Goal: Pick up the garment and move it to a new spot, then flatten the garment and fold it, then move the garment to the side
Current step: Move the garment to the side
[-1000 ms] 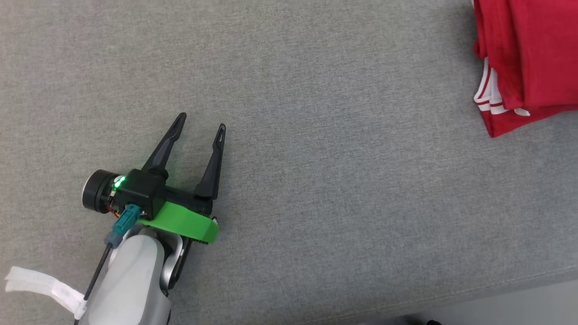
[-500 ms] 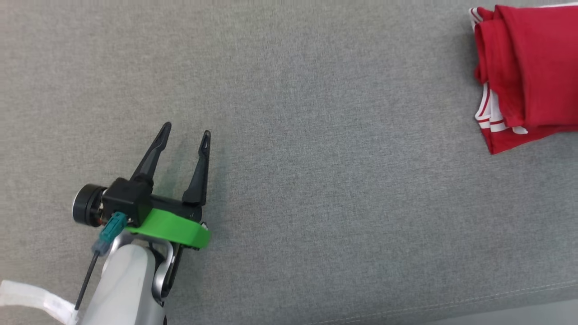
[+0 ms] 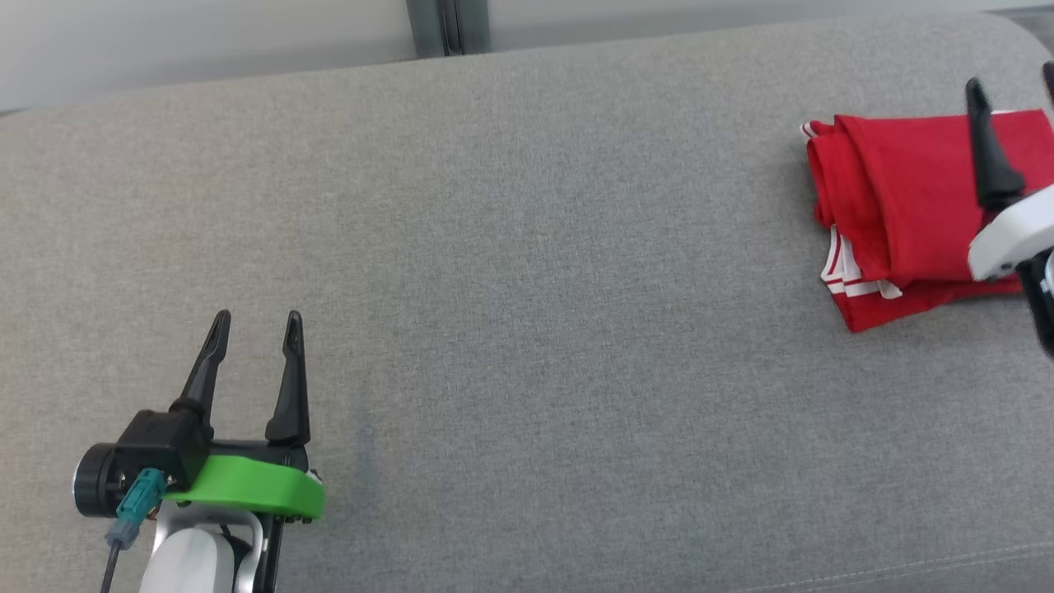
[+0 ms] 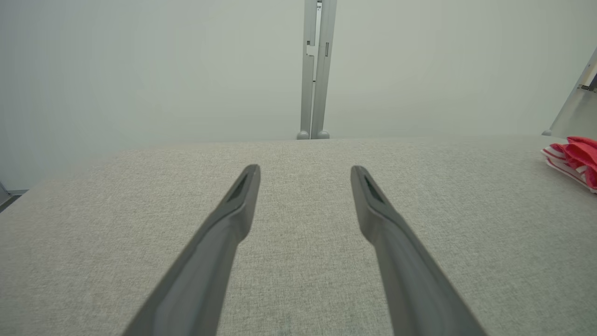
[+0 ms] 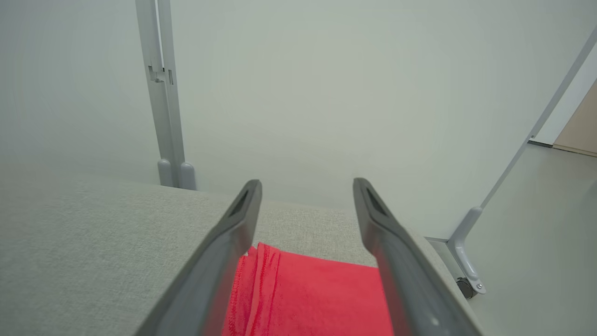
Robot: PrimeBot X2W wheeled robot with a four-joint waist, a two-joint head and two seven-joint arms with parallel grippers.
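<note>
Garment [image 3: 897,206] lies folded at the bench's [image 3: 527,247] right edge. Right end effector [image 5: 306,183] above it and left end effector [image 3: 257,317] both gape wide, empty. Draw the right one back and to the left, snagging no fold.

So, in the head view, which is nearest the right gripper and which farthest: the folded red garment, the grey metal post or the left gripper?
1. Folded red garment, right beneath the right gripper.
2. Grey metal post, beyond the grey fabric surface's far edge, leftward.
3. Left gripper, at the lower left, farthest.
</note>
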